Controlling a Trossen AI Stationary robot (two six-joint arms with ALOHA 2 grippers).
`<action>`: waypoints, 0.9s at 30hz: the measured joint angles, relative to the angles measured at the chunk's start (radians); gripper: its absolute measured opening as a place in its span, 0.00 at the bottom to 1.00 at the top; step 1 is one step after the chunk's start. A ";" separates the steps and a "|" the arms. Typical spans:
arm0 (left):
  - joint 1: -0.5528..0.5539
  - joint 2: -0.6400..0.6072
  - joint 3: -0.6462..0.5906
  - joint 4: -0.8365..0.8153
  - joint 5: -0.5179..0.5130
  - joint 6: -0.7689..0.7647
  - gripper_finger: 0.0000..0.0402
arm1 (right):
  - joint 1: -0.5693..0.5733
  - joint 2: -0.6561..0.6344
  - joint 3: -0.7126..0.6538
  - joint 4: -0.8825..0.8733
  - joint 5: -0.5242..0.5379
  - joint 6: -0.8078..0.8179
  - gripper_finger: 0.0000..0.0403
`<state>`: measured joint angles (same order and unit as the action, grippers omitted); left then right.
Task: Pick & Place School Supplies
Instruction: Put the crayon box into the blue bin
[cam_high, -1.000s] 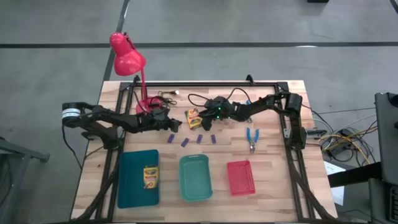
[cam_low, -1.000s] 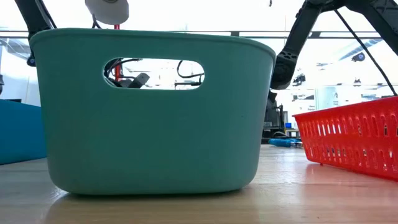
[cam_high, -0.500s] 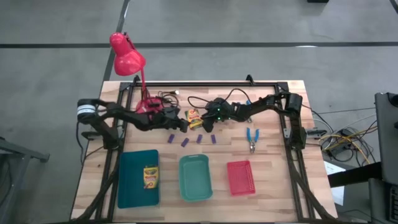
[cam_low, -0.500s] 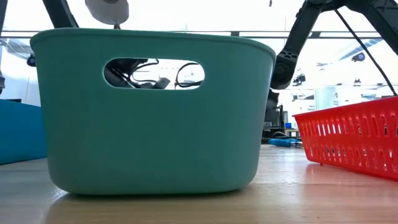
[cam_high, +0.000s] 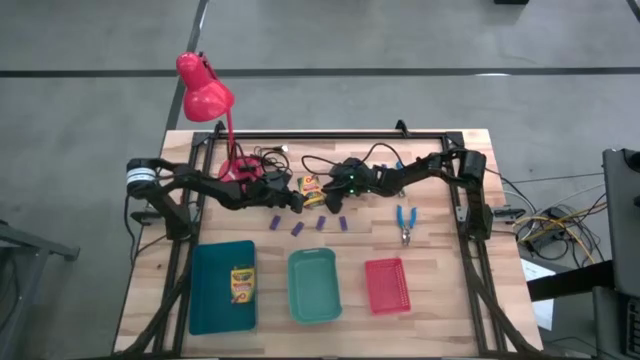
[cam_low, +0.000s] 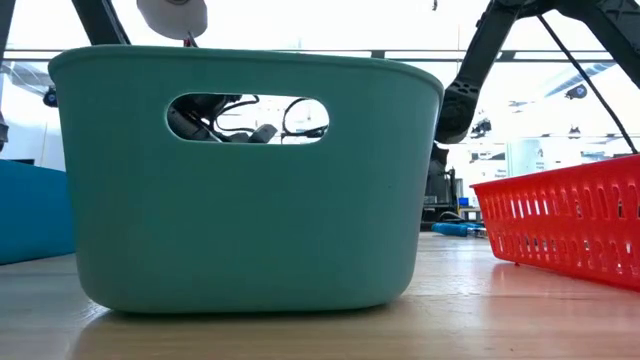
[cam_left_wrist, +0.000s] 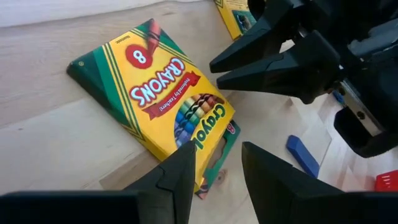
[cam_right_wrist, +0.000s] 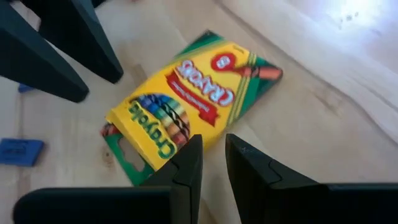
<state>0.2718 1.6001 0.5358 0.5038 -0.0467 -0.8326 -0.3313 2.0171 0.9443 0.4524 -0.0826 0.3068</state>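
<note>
Both grippers meet over one crayon box (cam_high: 312, 188) lying flat on the table (cam_high: 440, 290) near its far edge, between the two arms. The left gripper (cam_left_wrist: 214, 168) comes in from the left with its fingers apart, hanging just over the box's edge; nothing is between them. The right gripper (cam_right_wrist: 214, 163) faces it from the other side, fingers a narrow gap apart, also just beside the box and not clamped on it. In the left wrist view a second crayon box (cam_left_wrist: 236, 14) shows partly beyond the right gripper. A third crayon box (cam_high: 242, 284) lies in the blue tray (cam_high: 205, 300) at the near left. Four purple blocks (cam_high: 297, 228) sit in a row on the wood just nearer than the grippers. The blue-handled pliers (cam_high: 405, 223) lie to the right of the blocks, well clear of both arms. The teal tray (cam_high: 315, 310) and red tray (cam_high: 387, 285) stand along the near edge. The red lamp (cam_high: 204, 92) stands at the far left corner.
</note>
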 joint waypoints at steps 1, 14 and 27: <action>0.000 0.000 0.000 -0.001 0.000 0.000 0.34 | 0.000 0.000 0.000 0.012 0.000 -0.001 0.17; 0.002 0.000 0.000 -0.006 0.000 0.000 0.34 | 0.027 0.001 0.002 -0.036 -0.046 -0.022 0.17; 0.004 -0.009 0.000 -0.024 0.010 -0.063 0.34 | 0.033 0.005 0.003 -0.057 0.001 -0.019 0.17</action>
<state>0.2760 1.5908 0.5358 0.4796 -0.0372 -0.8955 -0.2985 2.0224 0.9470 0.3956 -0.0817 0.2882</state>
